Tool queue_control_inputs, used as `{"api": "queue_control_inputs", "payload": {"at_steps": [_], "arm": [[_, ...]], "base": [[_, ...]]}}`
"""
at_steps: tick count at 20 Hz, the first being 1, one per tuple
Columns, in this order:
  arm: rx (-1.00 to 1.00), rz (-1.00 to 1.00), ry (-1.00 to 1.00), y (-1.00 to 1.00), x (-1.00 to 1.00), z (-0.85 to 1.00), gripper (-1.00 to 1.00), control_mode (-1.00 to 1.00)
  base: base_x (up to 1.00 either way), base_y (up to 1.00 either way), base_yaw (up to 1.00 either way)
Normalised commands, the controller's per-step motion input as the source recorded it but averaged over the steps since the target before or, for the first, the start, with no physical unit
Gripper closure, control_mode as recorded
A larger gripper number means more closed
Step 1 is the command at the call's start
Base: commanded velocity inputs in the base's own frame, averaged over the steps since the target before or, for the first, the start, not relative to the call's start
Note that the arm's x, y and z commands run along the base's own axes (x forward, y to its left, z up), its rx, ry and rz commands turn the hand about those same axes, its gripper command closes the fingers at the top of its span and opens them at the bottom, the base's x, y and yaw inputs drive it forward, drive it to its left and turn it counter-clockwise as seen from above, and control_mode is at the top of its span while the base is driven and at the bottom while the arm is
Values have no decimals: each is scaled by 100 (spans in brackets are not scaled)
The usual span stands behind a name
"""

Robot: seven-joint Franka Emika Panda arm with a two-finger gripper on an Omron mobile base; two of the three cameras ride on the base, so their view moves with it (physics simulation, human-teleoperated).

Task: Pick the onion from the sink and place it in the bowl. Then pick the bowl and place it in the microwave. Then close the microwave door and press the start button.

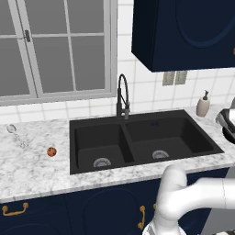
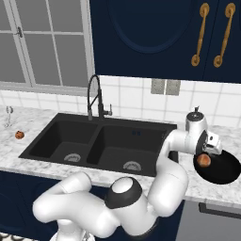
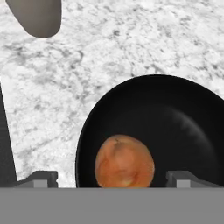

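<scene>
The pale orange onion (image 3: pixel 124 162) sits within the rim of the black bowl (image 3: pixel 175 113), on the side nearest the hand. My gripper (image 3: pixel 113 177) hovers right above it, open, with a clear gap between each fingertip and the onion. From the right base view the onion (image 2: pixel 204 160) shows at the bowl's (image 2: pixel 223 172) left edge, under the gripper (image 2: pixel 206 151), on the counter right of the black sink (image 2: pixel 99 143). The sink (image 1: pixel 147 137) holds nothing in either basin. The microwave and its door are out of view.
A taupe soap dispenser (image 1: pixel 203 104) stands on the marble counter behind the bowl, close to the hand. A reddish speckled ball (image 1: pixel 51 151) and a wine glass (image 1: pixel 12 130) are left of the sink. The arched faucet (image 1: pixel 122 96) rises behind the sink.
</scene>
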Motion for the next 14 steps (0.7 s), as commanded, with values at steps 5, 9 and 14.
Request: {"api": "queue_control_inputs", "payload": {"at_steps": [5,9,14], "arm": [[0,0,12,20,-37,3,-100,-100],[0,5,10,7,-12,0,-100,-100],[0,19,14,0,0,-9,-100,-100]], "base": [[0,0,0],[0,0,0],[0,0,0]]}}
